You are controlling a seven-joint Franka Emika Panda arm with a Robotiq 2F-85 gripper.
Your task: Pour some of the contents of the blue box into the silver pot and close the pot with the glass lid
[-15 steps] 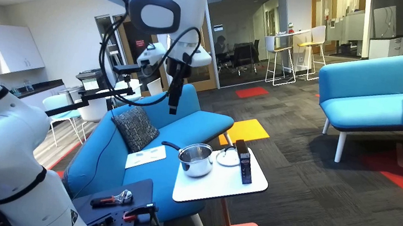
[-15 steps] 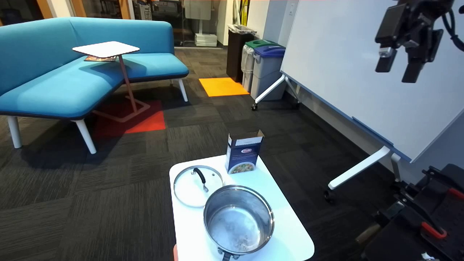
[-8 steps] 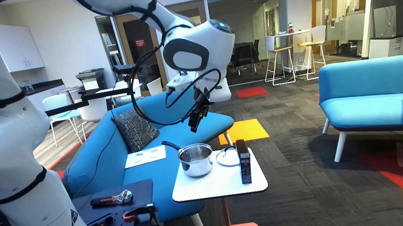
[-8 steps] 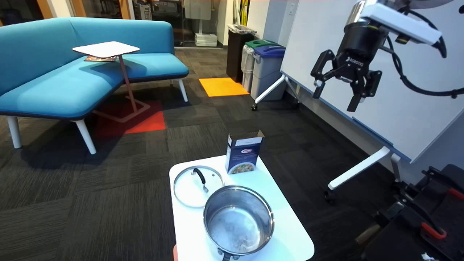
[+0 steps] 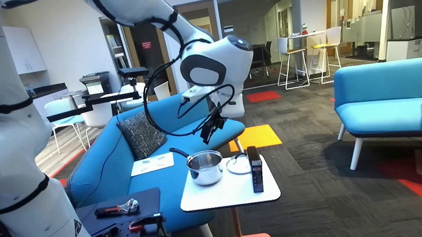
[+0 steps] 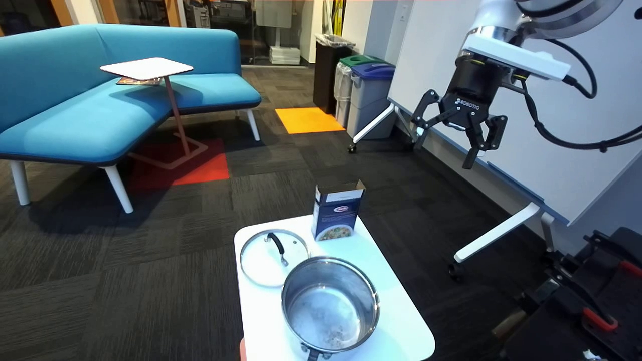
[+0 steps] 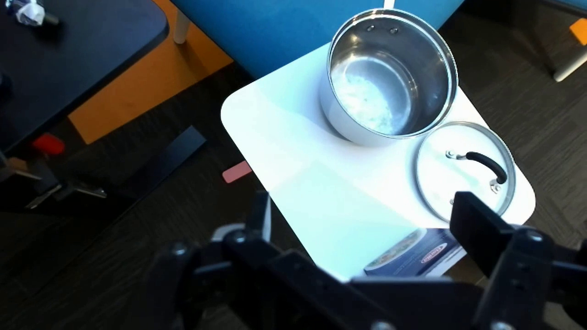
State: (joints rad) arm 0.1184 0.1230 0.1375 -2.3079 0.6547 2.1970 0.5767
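The dark blue box stands upright with its top flaps open at the far edge of the small white table. It also shows in an exterior view, and partly behind the gripper in the wrist view. The silver pot stands uncovered on the table; its inside looks empty, also in the wrist view. The glass lid lies flat, black handle up, beside pot and box; it shows in the wrist view. My gripper is open and empty, above the table in the wrist view.
The white table is small, with rounded corners. A blue sofa adjoins it, with a cushion. A dark bench with a wrench and clamp is near the robot base. A whiteboard stands behind the gripper.
The arm has moved down and out toward the small table, and the gripper has tilted. The gripper stays open. The box, pot and lid have not moved.
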